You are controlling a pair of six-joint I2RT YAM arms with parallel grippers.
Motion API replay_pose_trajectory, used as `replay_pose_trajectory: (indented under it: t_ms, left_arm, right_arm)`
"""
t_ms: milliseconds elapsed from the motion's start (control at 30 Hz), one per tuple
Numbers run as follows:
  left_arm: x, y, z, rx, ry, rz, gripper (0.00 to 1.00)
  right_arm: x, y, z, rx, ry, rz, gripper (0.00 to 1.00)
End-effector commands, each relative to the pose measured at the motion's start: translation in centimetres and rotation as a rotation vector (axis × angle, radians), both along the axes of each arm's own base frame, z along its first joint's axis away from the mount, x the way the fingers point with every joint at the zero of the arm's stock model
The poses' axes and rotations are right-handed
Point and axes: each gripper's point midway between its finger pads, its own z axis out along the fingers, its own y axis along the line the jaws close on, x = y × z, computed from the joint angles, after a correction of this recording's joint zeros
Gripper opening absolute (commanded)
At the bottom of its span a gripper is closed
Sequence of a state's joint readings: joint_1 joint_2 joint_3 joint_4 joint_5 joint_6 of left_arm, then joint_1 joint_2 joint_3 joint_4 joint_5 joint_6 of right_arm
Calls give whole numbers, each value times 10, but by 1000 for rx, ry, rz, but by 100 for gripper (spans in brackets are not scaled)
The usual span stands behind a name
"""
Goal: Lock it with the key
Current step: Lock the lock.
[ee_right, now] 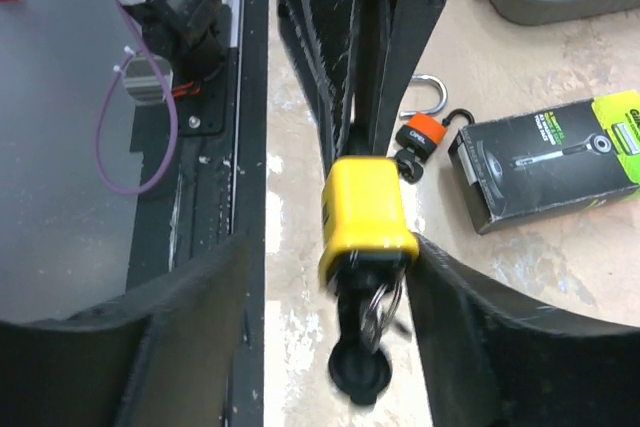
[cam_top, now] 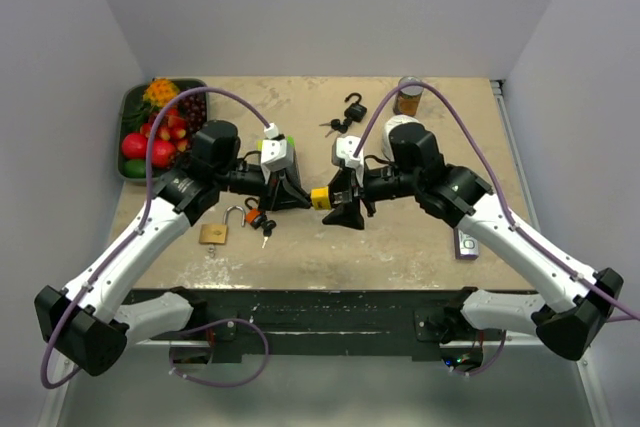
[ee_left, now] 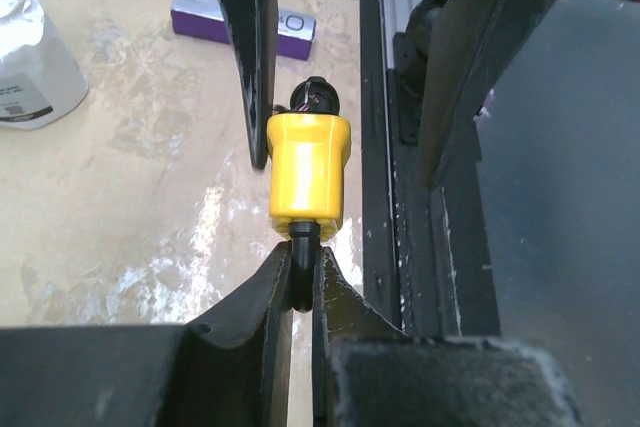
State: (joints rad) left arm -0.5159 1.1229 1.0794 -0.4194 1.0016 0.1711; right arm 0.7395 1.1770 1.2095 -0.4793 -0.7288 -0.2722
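Patience here: close right gripper (ee_right: 335, 247) squarely on black key (ee_right: 362, 372) head, turn slowly, keep wrist in line with keyhole. Stands spread, pinching nothing, flanking yellow padlock (ee_right: 365, 212), key blurred at its 6 o'clock. Left gripper (ee_left: 300, 259): pressed together on shackle (ee_left: 303, 247), holding padlock over table (cam_top: 400, 247) centre.
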Motion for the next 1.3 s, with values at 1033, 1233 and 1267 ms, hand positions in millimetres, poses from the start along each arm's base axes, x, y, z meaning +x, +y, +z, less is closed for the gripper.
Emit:
replay_pose_trajectory:
  t_ms: [1033, 1233, 1267]
  left_arm:
    - [-10, 11, 5, -17, -203, -84, 0]
    - [-9, 12, 5, -15, -209, -76, 0]
    - [-8, 12, 4, -13, -209, -75, 0]
  right_arm:
    - [7, -8, -3, -34, -11, 43, 39]
    - [8, -8, -6, -43, -7, 48, 17]
    - [7, -8, -5, -40, -8, 52, 13]
